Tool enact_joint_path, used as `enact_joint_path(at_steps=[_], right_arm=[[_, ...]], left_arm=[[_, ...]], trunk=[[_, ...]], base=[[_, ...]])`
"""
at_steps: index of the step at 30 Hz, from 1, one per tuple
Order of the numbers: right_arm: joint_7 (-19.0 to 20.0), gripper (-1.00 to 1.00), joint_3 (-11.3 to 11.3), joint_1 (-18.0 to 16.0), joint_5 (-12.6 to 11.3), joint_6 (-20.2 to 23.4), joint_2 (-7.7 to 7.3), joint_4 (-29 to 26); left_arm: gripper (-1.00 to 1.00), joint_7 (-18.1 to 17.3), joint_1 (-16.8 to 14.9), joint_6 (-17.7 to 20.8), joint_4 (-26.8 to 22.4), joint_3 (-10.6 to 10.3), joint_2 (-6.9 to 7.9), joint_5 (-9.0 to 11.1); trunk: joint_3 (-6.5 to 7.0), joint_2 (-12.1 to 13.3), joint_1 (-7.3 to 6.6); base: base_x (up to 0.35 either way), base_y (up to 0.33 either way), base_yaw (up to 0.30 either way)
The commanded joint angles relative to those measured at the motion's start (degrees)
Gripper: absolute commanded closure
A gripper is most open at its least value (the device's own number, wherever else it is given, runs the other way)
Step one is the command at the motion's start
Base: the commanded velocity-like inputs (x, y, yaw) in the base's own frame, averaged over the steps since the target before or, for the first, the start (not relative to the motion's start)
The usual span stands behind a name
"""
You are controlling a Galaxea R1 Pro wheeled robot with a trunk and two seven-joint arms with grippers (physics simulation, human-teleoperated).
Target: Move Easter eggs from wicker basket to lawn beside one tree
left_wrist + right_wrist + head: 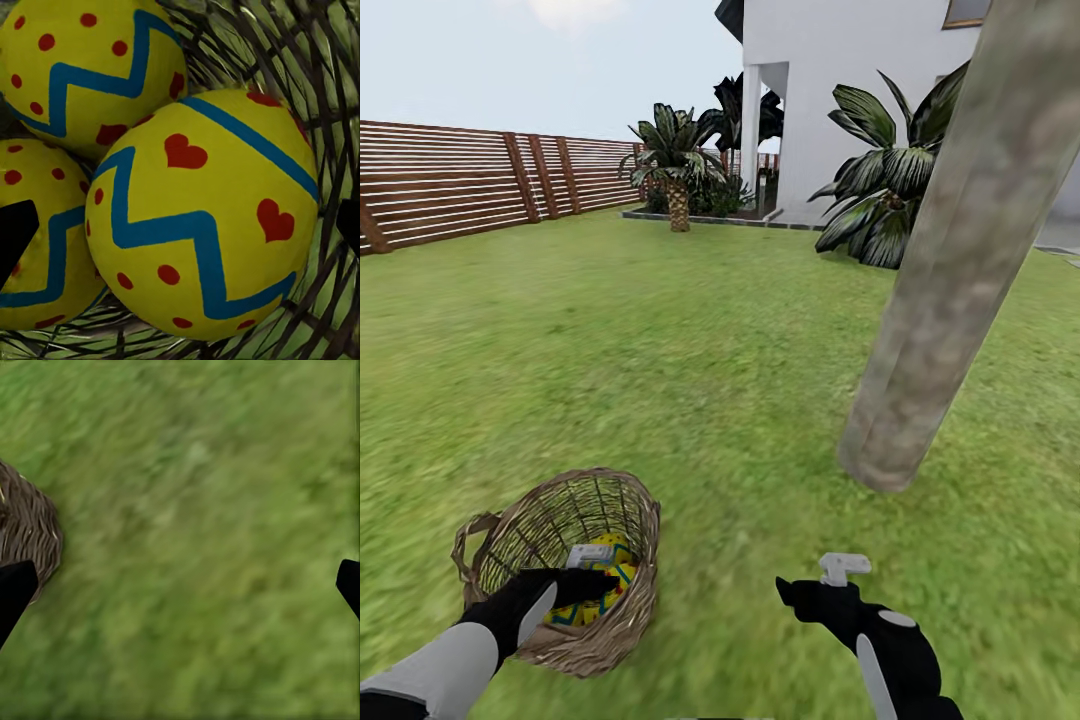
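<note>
Three Easter eggs (199,225) in wicker basket (575,560), no writing, left jaws spread around them, right jaws apart above lawn (202,547).

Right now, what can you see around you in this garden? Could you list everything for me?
Eggs: three, yellow with blue zigzags and red spots or hearts, inside the basket.
Basket: one, brown wicker, on the grass at the near left.
Tree trunk: one, grey-brown, rising from the grass on the right.
Grass: green, all around.
Fence: brown slats, far left.
House: white, far back.
Palms: dark green, several by the house.
Left gripper: black, lowered into the basket, jaws spread wide over the eggs.
Right gripper: black, jaws spread wide above bare grass.
</note>
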Motion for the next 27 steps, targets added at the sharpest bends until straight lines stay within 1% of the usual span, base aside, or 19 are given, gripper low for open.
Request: enact_joint_path(at_steps=[1,6,18,22,27], right_arm=[[-0.01,-1.00,-0.05,-0.03,-0.29,-0.06,0.02,0.27],[-0.01,-1.00,-0.05,-0.03,-0.29,-0.39,0.02,1.84],[-0.01,-1.00,-0.05,-0.02,-0.29,-0.35,0.03,1.75],[-0.07,-1.00,0.01,-0.02,-0.30,-1.62,0.07,3.05],[-0.10,-1.00,0.04,-0.02,-0.29,-2.12,0.09,3.89]], left_arm=[[-1.00,0.03,-0.29,0.03,-0.13,-0.34,0.09,0.59],[-1.00,0.03,-0.29,-0.64,-0.13,-0.34,0.09,0.59],[-1.00,0.12,0.00,-0.70,-0.14,-0.33,0.03,0.64],[-1.00,0.25,0.52,-1.23,-0.04,-0.28,-0.15,0.68],[-1.00,0.30,0.73,-1.47,0.00,-0.27,-0.24,0.70]], trunk=[[-0.05,-0.02,-0.01],[-0.05,-0.02,-0.01],[-0.05,-0.02,-0.01],[-0.05,-0.02,-0.01],[-0.05,-0.02,-0.01]], base=[[0.000,0.000,0.000],[0.000,0.000,0.000],[0.000,0.000,0.000],[0.000,0.000,0.000],[0.000,0.000,0.000]])
